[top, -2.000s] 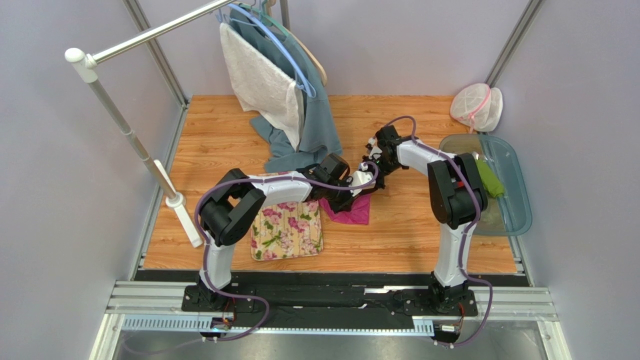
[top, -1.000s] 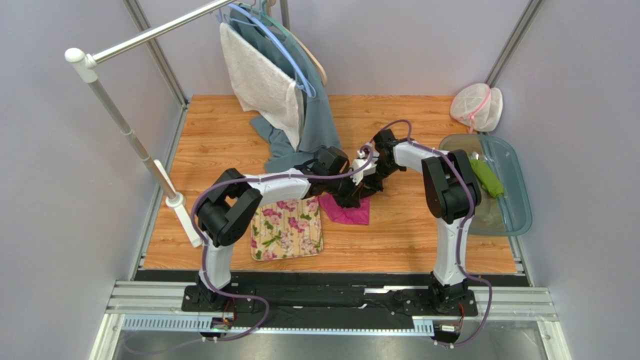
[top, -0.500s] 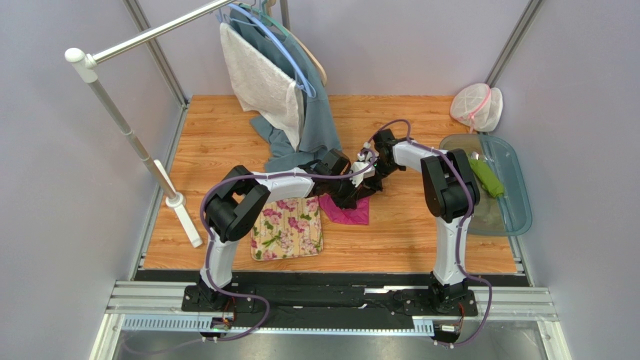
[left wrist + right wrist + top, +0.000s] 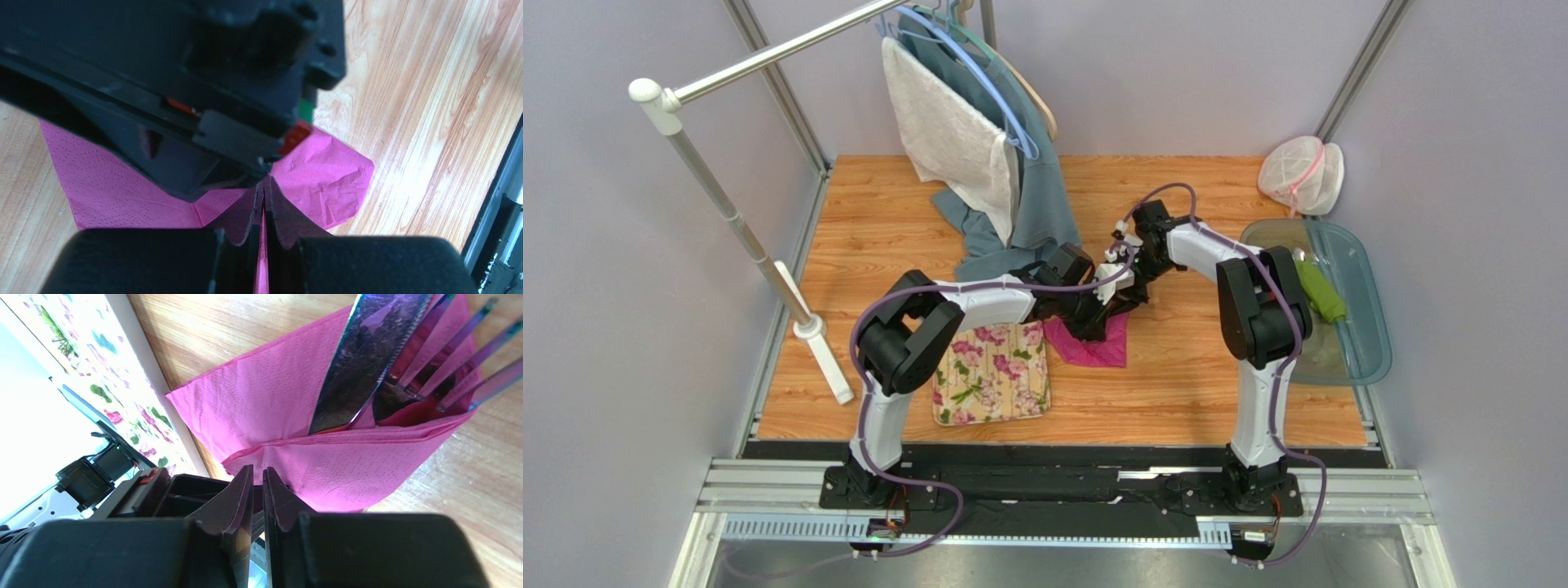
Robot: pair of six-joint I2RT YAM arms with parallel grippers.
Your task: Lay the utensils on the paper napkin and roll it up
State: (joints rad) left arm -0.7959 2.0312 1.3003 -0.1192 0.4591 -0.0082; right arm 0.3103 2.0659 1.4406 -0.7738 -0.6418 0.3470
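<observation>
The magenta paper napkin (image 4: 1100,347) lies on the wooden table, one side folded over the utensils. In the right wrist view a knife blade (image 4: 368,355) and fork tines (image 4: 457,346) stick out of the napkin's fold (image 4: 276,416). My left gripper (image 4: 264,184) is shut on a pinched edge of the napkin (image 4: 319,177), and a pink strip shows between its jaws. My right gripper (image 4: 258,473) hovers just above the folded edge, jaws a narrow slit apart with nothing between them. From above, the left gripper (image 4: 1100,316) and the right gripper (image 4: 1122,282) meet over the napkin's far corner.
A cream flowered mat (image 4: 989,374) lies directly left of the napkin. Behind it a grey-blue cloth (image 4: 1028,221) hangs from a rack down to the table, and the rack's white pole (image 4: 732,227) stands at the left. A clear tray (image 4: 1369,325) and a mesh bag (image 4: 1300,174) sit far right.
The right gripper's jaws have parted slightly and it has drawn back a little from the napkin. The left gripper keeps its grip on the napkin.
</observation>
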